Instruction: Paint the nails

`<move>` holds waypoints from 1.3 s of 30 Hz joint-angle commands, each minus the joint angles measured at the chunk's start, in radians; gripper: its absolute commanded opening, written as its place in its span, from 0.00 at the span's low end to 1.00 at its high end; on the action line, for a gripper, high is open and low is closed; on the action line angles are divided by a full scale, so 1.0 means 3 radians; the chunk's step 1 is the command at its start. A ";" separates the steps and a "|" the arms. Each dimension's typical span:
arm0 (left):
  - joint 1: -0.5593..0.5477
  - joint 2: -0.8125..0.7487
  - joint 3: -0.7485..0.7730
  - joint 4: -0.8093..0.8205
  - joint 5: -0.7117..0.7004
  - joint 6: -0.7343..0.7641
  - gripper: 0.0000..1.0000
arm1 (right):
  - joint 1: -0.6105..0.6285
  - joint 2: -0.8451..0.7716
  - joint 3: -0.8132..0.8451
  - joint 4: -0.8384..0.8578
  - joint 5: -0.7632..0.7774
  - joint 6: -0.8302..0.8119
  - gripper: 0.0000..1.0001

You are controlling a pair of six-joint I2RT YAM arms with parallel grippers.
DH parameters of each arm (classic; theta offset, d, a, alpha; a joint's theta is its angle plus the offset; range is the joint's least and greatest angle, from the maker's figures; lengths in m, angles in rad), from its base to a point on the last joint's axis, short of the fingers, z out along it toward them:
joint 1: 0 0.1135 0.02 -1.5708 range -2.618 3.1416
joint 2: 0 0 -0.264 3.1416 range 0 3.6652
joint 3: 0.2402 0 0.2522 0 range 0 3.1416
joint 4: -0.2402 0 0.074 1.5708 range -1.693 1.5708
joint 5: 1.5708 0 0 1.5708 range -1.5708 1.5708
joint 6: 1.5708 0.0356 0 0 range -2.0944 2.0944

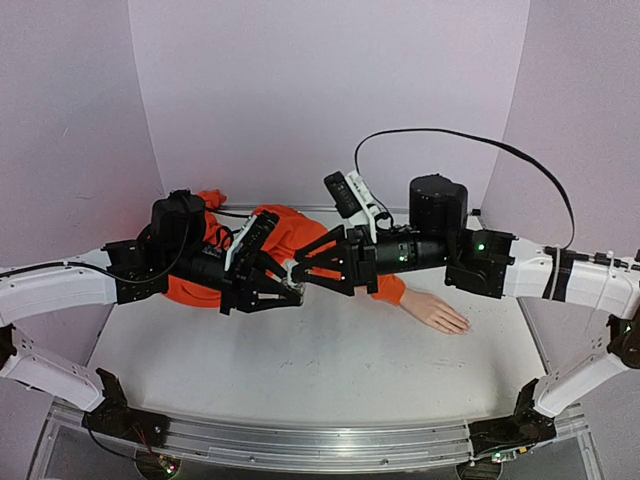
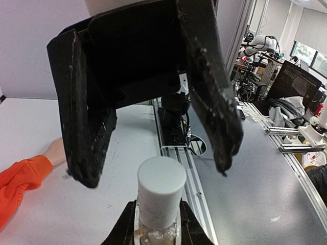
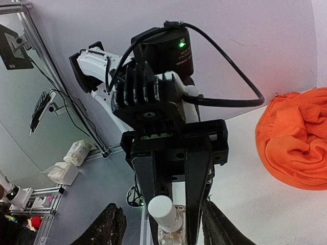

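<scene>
The bench (image 1: 300, 380) is a flat, matte white slab with a ribbed aluminium rail along its near edge. Pale, smooth walls close it in. Over it reach the left arm (image 1: 55, 290) and the right arm (image 1: 580, 275), both built of glossy white shells and blocky black joints. They meet nose to nose left of centre. A thin black cable (image 1: 450, 135) arcs above the right one.

Behind them lies the orange sleeve (image 1: 290, 232), soft, fleecy and bunched into folds. It runs rightward to the mannequin hand (image 1: 435, 312), which is smooth, pinkish-beige and flat on the bench, clear of both arms. The nails (image 1: 461, 326) lie at its outstretched fingertips, toward the right side of the bench, and are too small to make out.

The right hand (image 2: 154, 168) is spread wide. Its two long, tapering black fingers (image 2: 214, 102) are scuffed with pale flecks, and they stand apart on either side of the space above the cap. The left hand (image 2: 158, 219) is closed narrow around a small bottle (image 2: 156, 234) of clear glass. The bottle is topped by a plain white cylindrical cap (image 2: 162, 184), matte and round-edged, which points toward the right hand.
</scene>
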 commanded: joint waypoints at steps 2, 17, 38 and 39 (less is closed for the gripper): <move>0.0000 0.0018 0.0204 0.0177 0.0244 -0.0071 0.00 | -0.0006 0.0202 0.0276 0.0232 -0.0453 -0.0021 0.48; 0.0000 0.0025 0.0214 0.0176 0.0266 -0.0084 0.00 | -0.0004 0.0340 0.0423 0.0232 -0.0520 0.0021 0.26; 0.0005 -0.0392 -0.0142 0.0171 -0.3638 -0.0022 0.00 | 0.1211 0.1176 0.1372 -0.1465 0.4575 0.1011 0.00; 0.0005 -0.0412 -0.0153 0.0175 -0.3589 0.0023 0.00 | 0.1289 0.1270 0.1481 -0.1476 0.4667 0.1067 0.00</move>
